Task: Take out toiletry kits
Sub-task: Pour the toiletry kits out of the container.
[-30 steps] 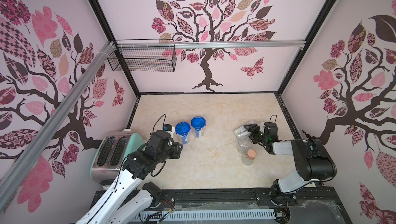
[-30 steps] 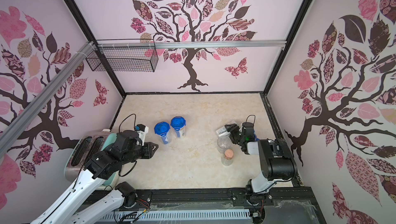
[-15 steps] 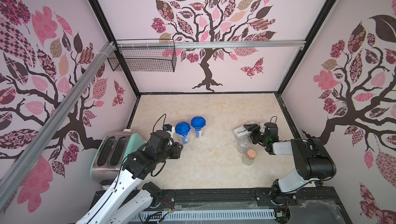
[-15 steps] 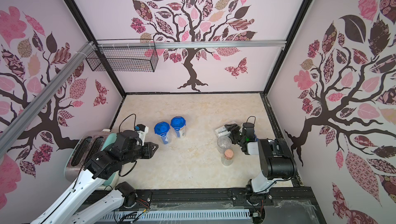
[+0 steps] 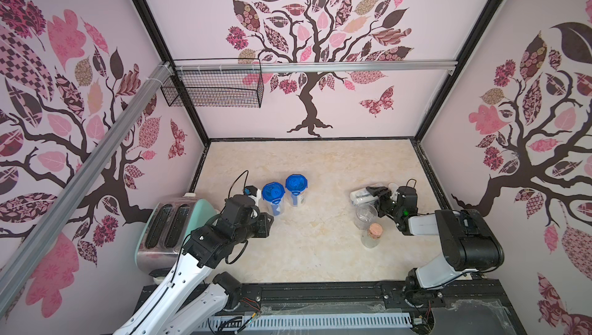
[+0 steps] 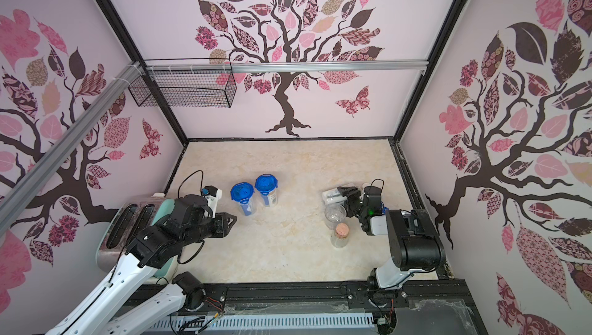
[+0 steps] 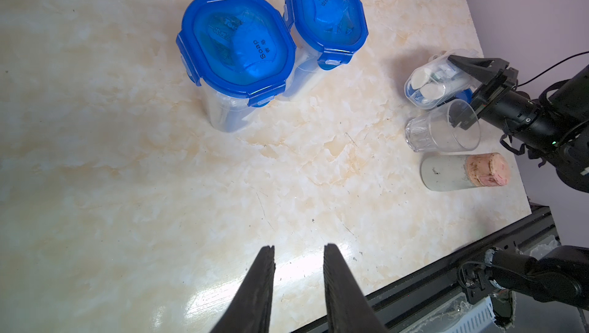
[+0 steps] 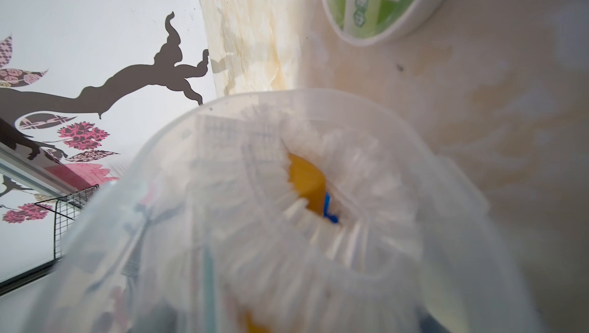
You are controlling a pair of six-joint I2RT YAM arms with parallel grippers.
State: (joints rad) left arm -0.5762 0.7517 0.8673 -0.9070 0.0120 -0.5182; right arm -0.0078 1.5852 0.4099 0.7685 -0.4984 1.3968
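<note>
1. A marble-look table [image 5: 320,163] in a booth with tree-patterned walls, seen from above, with one robot arm at each near corner
2. The right claw [image 5: 374,195], at the right of the scene at mid-depth, is clenched around an open jar [image 5: 359,196], with a finger [image 7: 471,66] on either side; the clear jar has no lid and lies tipped over, base pointing left
3. A kit [image 7: 428,84] sits inside that jar: white bottle ends show through its base, and the right wrist view shows blurred white pieces with a yellow bit and a blue bit
4. A round white tub [image 8: 379,0] with a green label lies on the table just beside the jar
5. Just near of the jar stands a clear glass [image 5: 365,216], and near of that an upright cork bottle [image 5: 371,235]
6. Two lidded jars [image 5: 273,193] with blue clip tops stand side by side left of centre; packets marked Soap show through the lids
7. The left claw [image 7: 299,247] hovers over bare table near of those jars, fingers slightly parted, grasping nothing
8. A toaster [image 5: 169,227] sits at the near left edge
</note>
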